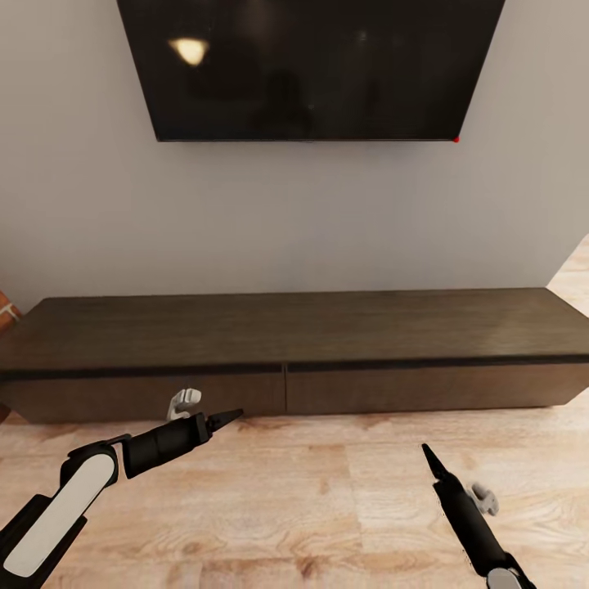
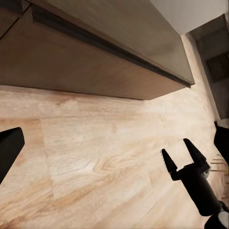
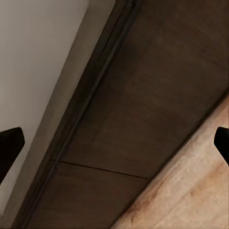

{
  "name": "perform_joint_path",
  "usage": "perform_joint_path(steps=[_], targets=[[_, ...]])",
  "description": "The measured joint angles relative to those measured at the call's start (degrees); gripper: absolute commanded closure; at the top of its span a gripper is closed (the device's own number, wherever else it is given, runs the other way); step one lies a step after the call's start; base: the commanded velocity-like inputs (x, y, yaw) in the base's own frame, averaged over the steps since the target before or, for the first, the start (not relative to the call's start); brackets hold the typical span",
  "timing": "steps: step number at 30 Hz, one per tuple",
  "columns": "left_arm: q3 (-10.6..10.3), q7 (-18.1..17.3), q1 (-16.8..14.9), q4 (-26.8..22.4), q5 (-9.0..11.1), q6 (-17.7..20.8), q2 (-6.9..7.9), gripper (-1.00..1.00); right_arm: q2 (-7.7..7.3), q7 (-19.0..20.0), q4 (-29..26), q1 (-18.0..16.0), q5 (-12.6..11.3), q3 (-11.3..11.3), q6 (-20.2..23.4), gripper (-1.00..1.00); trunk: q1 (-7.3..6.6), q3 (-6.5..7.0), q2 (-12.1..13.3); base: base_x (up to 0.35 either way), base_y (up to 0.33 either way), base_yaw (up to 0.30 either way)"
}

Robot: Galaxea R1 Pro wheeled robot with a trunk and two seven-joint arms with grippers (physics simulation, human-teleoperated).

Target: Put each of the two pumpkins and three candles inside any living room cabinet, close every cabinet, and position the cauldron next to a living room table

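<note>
- Left gripper (image 1: pixel 231 417) is hanging low over the wood floor (image 1: pixel 327 499), tips aimed rightward along the front (image 1: pixel 147 397) of the cabinet (image 1: pixel 294 327) just ahead of it. The head view has the tips looking close together, but its own wrist view shows dark finger edges at both sides of the frame, so I honestly can't tell if it's spread or pressed. Nothing in it that I can see.
- Right gripper (image 2: pixel 181 155) has its fingers spread, empty, and sits further back from the cabinet than the left one, pointing up at the right drawer front (image 1: pixel 425 388).
- Both fronts look flush and shut, with a thin seam (image 1: pixel 285 391) between them.
- My guess for the step: open a drawer. No handles, so I'd work a fingertip into the shadow gap under the top and pull straight back, slow, so it doesn't slip off.
- TV (image 1: pixel 311 65) on the wall above.
</note>
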Motion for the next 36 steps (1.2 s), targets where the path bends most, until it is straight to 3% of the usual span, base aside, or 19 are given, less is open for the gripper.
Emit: perform_joint_path(steps=[2, 6, 13, 19, 24, 26, 29, 36], targets=[[0.0, -1.2, 0.03, 0.0, -0.06, 0.01, 0.03, -1.0, -0.05, 3.81, 0.0, -0.04, -2.55, -2.34, 4.3, -1.0, 0.44, -0.36, -0.8, 0.0, 0.0, 0.0], [0.0, -2.14, 0.05, 0.0, -0.11, 0.07, 0.05, -1.0, 0.15, 6.75, 0.05, -0.12, -4.51, -3.89, 9.51, -1.0, 1.32, -1.08, -2.41, 0.0, 0.0, 0.0], [-0.03, -2.62, 0.2, -0.04, -0.18, 0.03, 0.06, -1.0, 0.61, 8.48, 0.09, -0.2, -6.74, -4.71, 12.09, -1.0, 1.54, -1.26, -2.82, 0.0, 0.0, 0.0], [-0.09, -2.73, 0.23, -0.08, -0.27, -0.08, 0.06, -1.0, 0.57, 8.39, 1.84, -0.23, -12.14, -4.68, 12.71, -1.0, 1.52, -1.26, -2.82, 0.099, 0.0, 0.0], [-0.07, -2.8, 0.23, -0.08, -0.24, 0.0, 0.06, -1.0, 0.41, 7.68, 3.6, -0.7, -13.5, -4.85, 12.73, -1.0, 1.52, -1.26, -2.82, 0.213, 0.0, 0.0], [-0.02, -2.84, 0.23, -0.08, -0.24, 0.01, 0.06, -1.0, 0.14, 6.58, 3.96, -1.64, -14.27, -6.01, 12.71, -1.0, 1.52, -1.26, -2.82, 0.221, 0.0, 0.0], [0.05, -2.97, 0.23, -0.09, -0.22, 0.04, 0.06, -1.0, -0.06, 4.16, 4.42, -2.67, -16.14, -9.86, 12.75, -1.0, 1.53, -1.26, -2.82, 0.14, 0.0, 0.0], [0.08, -5.13, 0.23, -0.09, -0.25, 0.07, 0.1, -1.0, -0.02, 2.82, 5.98, -3.18, -17.21, -12.43, 12.68, -1.0, 1.52, -1.26, -2.82, 0.187, 0.0, 0.0]])
